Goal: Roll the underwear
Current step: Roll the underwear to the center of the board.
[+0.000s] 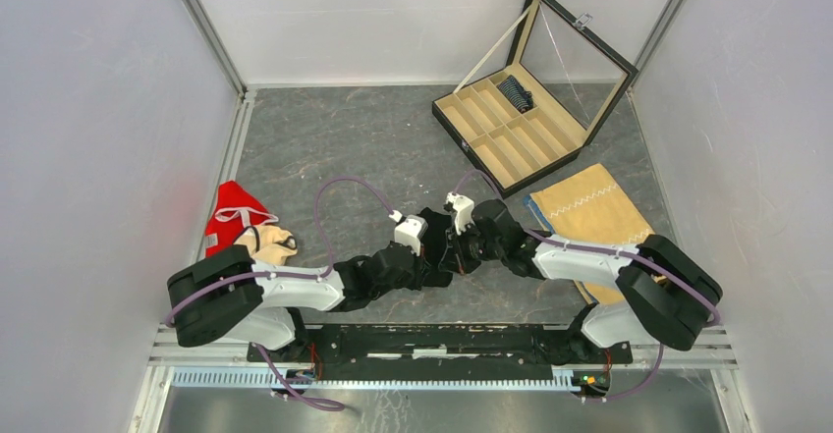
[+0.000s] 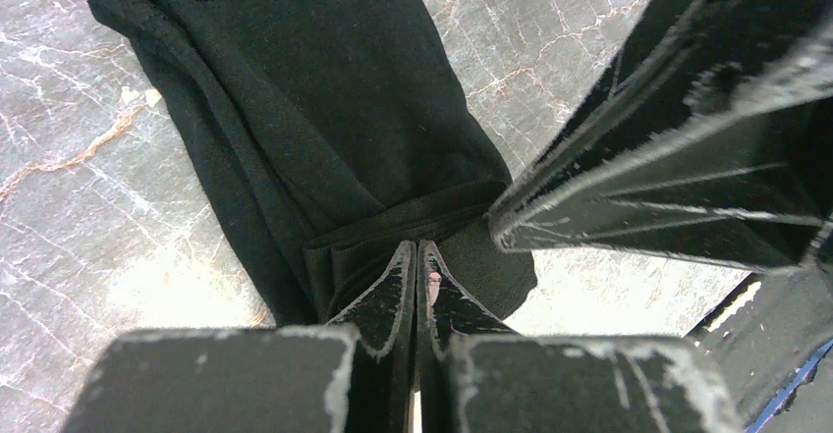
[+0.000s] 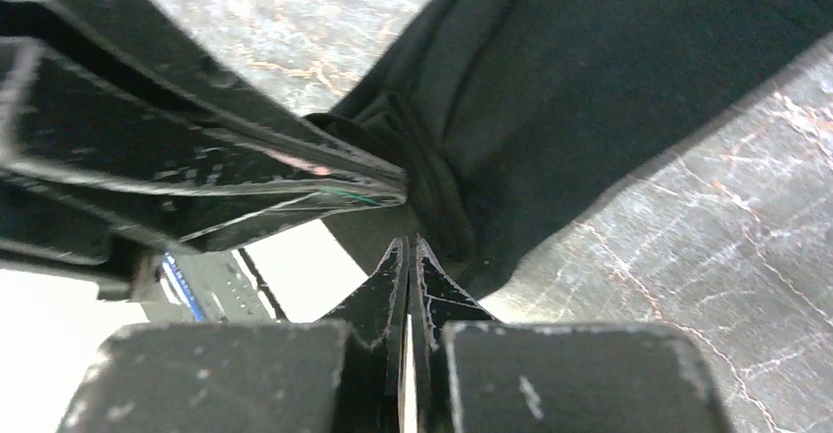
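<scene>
The black underwear [image 2: 324,109] lies on the grey marble table, folded into a long strip with a thicker bunched fold at its near end. My left gripper [image 2: 417,248] is shut, its tips pressed against that fold. From the other side my right gripper [image 3: 413,243] is shut on the strip's bunched edge [image 3: 437,197]. In the top view the two grippers, left [image 1: 442,261] and right [image 1: 470,248], meet at mid-table and hide the black underwear. A dark striped underwear roll [image 1: 514,92] sits in a box compartment.
An open compartment box [image 1: 491,134] with a raised glass lid stands at the back right. A tan cloth with white zigzag stitching [image 1: 594,212] lies under the right arm. A red cloth garment with white trim [image 1: 241,222] lies at the left by the wall.
</scene>
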Robot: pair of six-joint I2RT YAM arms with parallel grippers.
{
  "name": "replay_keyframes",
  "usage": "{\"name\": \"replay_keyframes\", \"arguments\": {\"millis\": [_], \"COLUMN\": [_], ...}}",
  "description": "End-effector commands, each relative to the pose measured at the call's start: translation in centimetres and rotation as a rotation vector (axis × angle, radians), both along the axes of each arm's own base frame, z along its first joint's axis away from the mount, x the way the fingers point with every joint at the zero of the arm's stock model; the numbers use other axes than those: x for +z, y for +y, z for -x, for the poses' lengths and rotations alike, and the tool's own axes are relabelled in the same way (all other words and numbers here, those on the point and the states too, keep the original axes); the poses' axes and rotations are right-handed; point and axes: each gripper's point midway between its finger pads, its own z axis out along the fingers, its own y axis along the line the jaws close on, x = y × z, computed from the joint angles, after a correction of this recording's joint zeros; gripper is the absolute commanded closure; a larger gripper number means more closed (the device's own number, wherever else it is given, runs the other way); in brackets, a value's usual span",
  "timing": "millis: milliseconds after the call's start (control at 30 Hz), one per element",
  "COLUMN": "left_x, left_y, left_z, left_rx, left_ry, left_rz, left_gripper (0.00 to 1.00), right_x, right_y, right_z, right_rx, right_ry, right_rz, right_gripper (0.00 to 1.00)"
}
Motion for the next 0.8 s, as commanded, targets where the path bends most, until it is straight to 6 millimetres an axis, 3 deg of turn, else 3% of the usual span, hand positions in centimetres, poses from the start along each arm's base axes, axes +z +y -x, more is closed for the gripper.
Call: {"name": "replay_keyframes", "arguments": {"millis": [0,233,367,633,767], "left_x": [-3.4,-2.7,-1.3,2.9,3.2], "left_y": [2.6,2.5,2.4,1.5,1.5], "left_z": [1.6,1.5,1.3,1.2,1.3], "left_rx": [0.012,0.016,0.028,0.015,0.005], "left_ry": [0.089,0.079,0.065,0.026,0.02], "left_rz": [-0.11,-0.089,-0.056,0.059,0.071], "left_gripper": [0.98,0.98,0.98,0.98,0.98], "right_x": [-1.3,-4.9,-6.1,-6.8,-6.9], "right_y": [-0.6,-2.8,-3.7,-4.1,-4.0], "right_z": [-1.9,-2.1,-1.7,-1.1,-1.0], "right_rx": [-0.114,-0.162,-0.166,-0.157,-0.155], "right_ry": [-0.025,-0.014,-0.001,0.008,0.01], "right_rz": [0.04,0.184,0.227,0.242,0.24], "right_gripper": [0.98,0.99,1.0,1.0,0.99]}}
